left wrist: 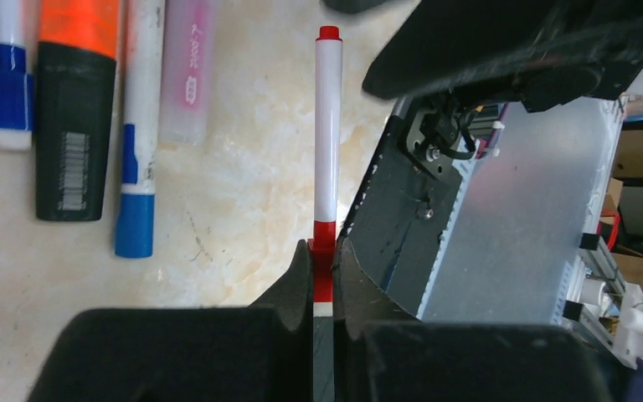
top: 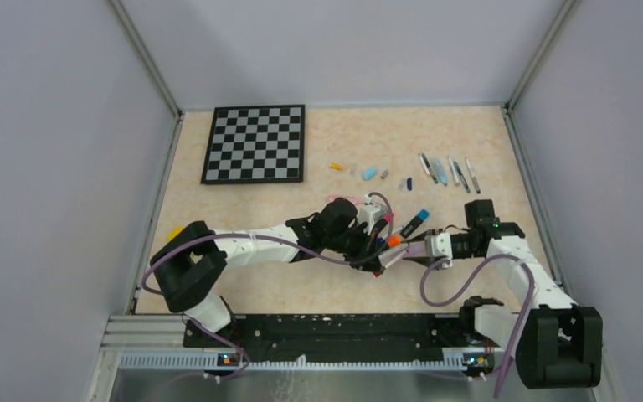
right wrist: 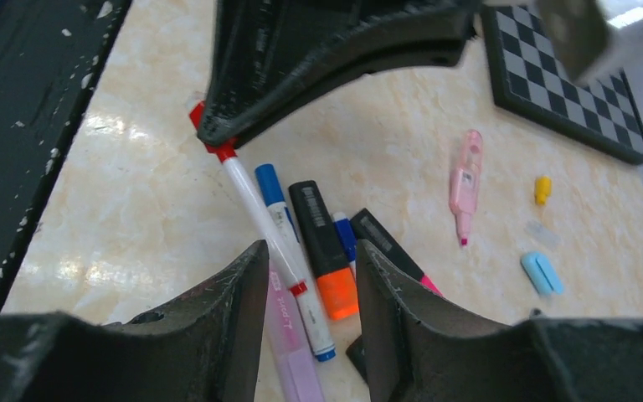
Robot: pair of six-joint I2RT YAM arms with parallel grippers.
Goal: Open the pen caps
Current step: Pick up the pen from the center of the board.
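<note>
Clamping the red cap [left wrist: 326, 228] of a white pen [left wrist: 327, 126], the left gripper [left wrist: 324, 251] hides its end; right gripper [right wrist: 311, 255] spread, seemingly untouching

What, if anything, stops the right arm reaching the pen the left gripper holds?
Likely nothing, so yes: the right gripper is open with the white pen's free end between its fingers; left gripper clamps the red cap.

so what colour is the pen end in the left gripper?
Red pen end; shows best in left wrist view.
</note>
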